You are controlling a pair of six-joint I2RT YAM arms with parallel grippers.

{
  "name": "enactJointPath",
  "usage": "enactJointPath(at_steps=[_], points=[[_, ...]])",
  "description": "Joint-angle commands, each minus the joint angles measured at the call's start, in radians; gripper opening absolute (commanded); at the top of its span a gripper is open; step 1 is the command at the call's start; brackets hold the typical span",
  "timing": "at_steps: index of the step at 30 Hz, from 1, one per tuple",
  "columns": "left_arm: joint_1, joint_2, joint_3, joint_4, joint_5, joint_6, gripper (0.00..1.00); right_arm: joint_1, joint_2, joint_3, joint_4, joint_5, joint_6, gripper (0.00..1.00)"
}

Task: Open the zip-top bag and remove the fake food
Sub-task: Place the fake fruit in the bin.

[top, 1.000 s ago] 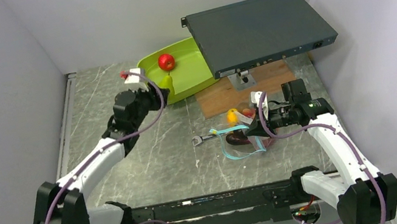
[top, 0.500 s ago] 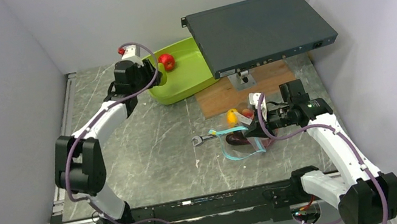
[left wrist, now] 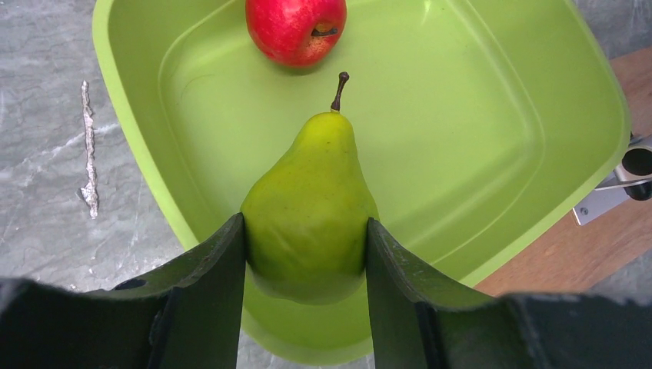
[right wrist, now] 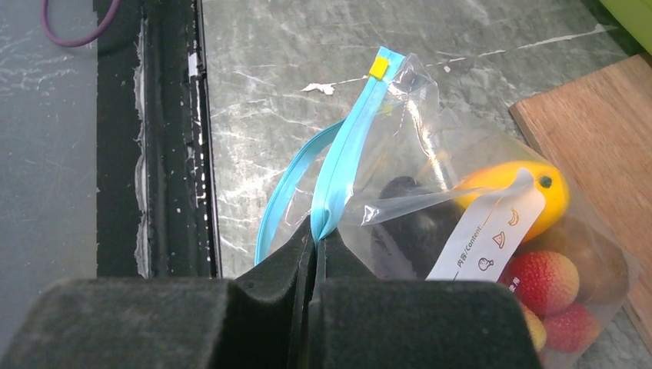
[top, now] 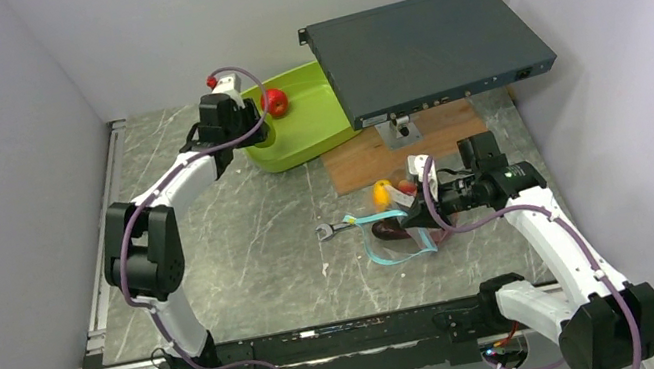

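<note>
Top view: the bag (top: 401,232) lies on the grey marbled table (top: 243,250). Its blue-strip mouth points near-left and its closed end points toward the wood board (top: 370,162). The right gripper (top: 418,217) is at the bag. The left gripper (top: 255,134) is over the near-left rim of the green tray (top: 319,130), which holds an apple (top: 274,102). Plain grey walls stand on 3 sides.

Left wrist: the jaws clamp a pear (left wrist: 307,207) over the tray. Its long axis runs w/ the fingers, stem pointing away toward the apple.

Right wrist: the jaws are clenched on the bag's blue strip (right wrist: 346,169), which runs away to a yellow slider (strip halves parted). A mango (right wrist: 511,188) and red lychees (right wrist: 550,280) are inside.
</note>
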Motion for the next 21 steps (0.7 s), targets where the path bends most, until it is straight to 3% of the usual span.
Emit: enactJointPath(at_steps=[1, 6, 7, 8, 9, 12, 21], points=[[0.004, -0.001, 0.048, 0.001, -0.022, 0.033, 0.00, 0.010, 0.007, 0.006, 0.008, -0.007, -0.021, 0.00], [0.005, -0.004, 0.047, 0.001, -0.021, 0.038, 0.03, 0.014, 0.014, 0.007, 0.009, -0.002, -0.021, 0.00], [0.005, -0.002, 0.049, -0.019, -0.020, 0.038, 0.67, 0.014, 0.015, 0.007, 0.009, -0.002, -0.021, 0.00], [0.006, 0.000, 0.058, -0.031, -0.019, 0.039, 0.83, 0.014, 0.014, 0.006, 0.009, -0.001, -0.021, 0.00], [0.006, 0.003, 0.064, -0.041, -0.019, 0.038, 0.90, 0.014, 0.014, 0.006, 0.011, 0.000, -0.021, 0.00], [0.005, 0.006, 0.074, -0.056, -0.014, 0.033, 0.99, 0.014, 0.014, 0.006, 0.011, 0.002, -0.020, 0.00], [0.006, -0.032, 0.064, -0.060, 0.021, 0.044, 1.00, 0.014, 0.010, 0.005, 0.013, 0.005, -0.018, 0.00]])
